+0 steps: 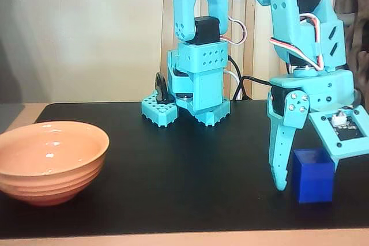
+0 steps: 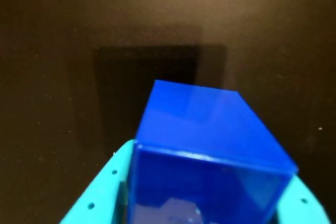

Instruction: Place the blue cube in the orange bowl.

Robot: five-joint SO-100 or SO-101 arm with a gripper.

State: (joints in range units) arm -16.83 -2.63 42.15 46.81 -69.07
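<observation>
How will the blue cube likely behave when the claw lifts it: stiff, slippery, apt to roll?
The blue cube probably stays stiff: its edges look crisp. Flat faces make rolling unlikely. Its smooth faces might slip between the claw fingers.

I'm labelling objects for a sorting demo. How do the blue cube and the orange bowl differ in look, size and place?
The blue cube is deep blue with flat faces; the orange bowl is peach-orange, round and ribbed. The cube is far smaller than the bowl. In the fixed view, the cube sits at right between the hand's fingers; the bowl stands alone at left, empty. Both rest on the black mat.
</observation>
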